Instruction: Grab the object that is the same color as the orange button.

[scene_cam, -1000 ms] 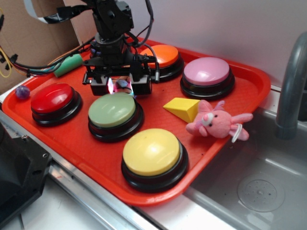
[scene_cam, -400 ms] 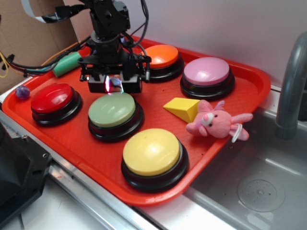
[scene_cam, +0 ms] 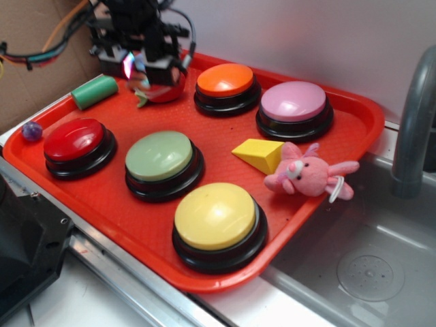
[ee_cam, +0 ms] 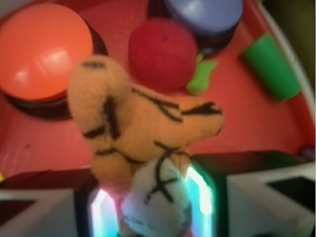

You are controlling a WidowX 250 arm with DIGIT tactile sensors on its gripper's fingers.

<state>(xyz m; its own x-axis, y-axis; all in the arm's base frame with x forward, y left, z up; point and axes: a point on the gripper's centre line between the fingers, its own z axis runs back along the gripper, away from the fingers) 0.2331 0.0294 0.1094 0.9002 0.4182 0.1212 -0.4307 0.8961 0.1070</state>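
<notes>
In the wrist view the small plush tiger point(ee_cam: 143, 128), orange with dark stripes and a white patch, is pinched between the lit pads of my gripper point(ee_cam: 153, 207). In the exterior view my gripper point(scene_cam: 139, 68) hangs raised over the tray's far left corner, and the tiger is mostly hidden inside it. The orange button point(scene_cam: 225, 80) sits on the tray to the gripper's right. It also shows in the wrist view point(ee_cam: 44, 49), above and left of the tiger.
A red strawberry plush point(scene_cam: 162, 88) lies under the gripper. A green cylinder point(scene_cam: 94, 91) lies at its left. The red tray point(scene_cam: 122, 204) holds red point(scene_cam: 76, 139), green point(scene_cam: 160, 157), yellow point(scene_cam: 215, 216) and pink point(scene_cam: 294, 102) buttons, a yellow wedge point(scene_cam: 260, 153) and a pink bunny point(scene_cam: 306, 174). A sink lies at the right.
My gripper has risen with the tiger in it. The strawberry plush beneath it has come into view.
</notes>
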